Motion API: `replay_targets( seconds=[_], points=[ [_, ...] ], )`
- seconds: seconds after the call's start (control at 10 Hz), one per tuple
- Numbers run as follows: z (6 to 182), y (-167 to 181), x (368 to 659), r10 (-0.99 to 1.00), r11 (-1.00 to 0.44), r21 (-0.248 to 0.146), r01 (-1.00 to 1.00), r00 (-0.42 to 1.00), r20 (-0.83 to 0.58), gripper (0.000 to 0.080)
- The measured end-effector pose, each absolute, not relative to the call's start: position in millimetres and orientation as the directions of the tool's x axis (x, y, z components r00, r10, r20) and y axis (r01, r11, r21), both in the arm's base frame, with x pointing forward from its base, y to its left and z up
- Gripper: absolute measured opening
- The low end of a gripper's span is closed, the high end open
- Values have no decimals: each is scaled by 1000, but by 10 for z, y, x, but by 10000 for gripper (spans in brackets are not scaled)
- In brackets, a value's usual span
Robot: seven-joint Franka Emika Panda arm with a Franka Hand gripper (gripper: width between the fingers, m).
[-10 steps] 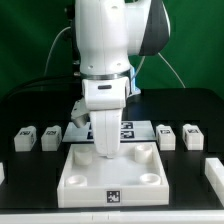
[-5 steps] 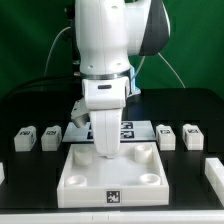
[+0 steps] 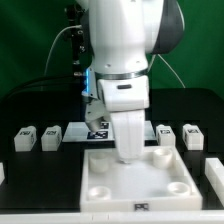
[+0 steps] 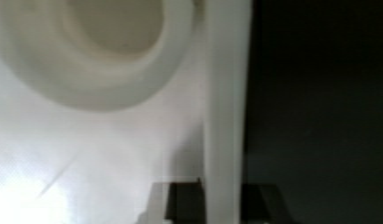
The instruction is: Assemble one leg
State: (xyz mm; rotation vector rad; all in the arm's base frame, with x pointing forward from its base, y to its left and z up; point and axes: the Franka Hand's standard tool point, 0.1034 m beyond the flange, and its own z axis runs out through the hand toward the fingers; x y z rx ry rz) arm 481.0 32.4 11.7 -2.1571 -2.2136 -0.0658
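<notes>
Four small white legs with tags lie in a row: two at the exterior view's left (image 3: 25,137) (image 3: 50,135) and two at its right (image 3: 166,134) (image 3: 192,135). The large white square piece with corner sockets (image 3: 105,185) lies in front of them. My gripper (image 3: 128,155) points down at its far edge. In the wrist view the gripper (image 4: 223,205) has its dark fingers (image 4: 183,205) on either side of the piece's white wall (image 4: 225,100), shut on it. A round socket (image 4: 99,50) shows beside the wall. No leg is held.
The marker board (image 3: 93,131) lies behind the square piece, partly hidden by the arm. White blocks sit at the table's front right edge (image 3: 215,170) and front left edge (image 3: 2,172). Cables hang behind the arm.
The gripper and the large square piece have moved together toward the exterior view's right and a little nearer the camera. The four legs have not moved.
</notes>
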Motion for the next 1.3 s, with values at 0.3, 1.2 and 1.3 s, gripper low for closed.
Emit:
replay_targets(
  seconds=[0.3, 1.2, 1.3],
  points=[
    [73, 581, 4869, 996, -10, -7, 1000, 11, 89, 54],
    [50, 630, 4958, 995, -12, -13, 1000, 13, 97, 162],
    [49, 628, 4958, 995, -12, -13, 1000, 13, 97, 297]
  ],
)
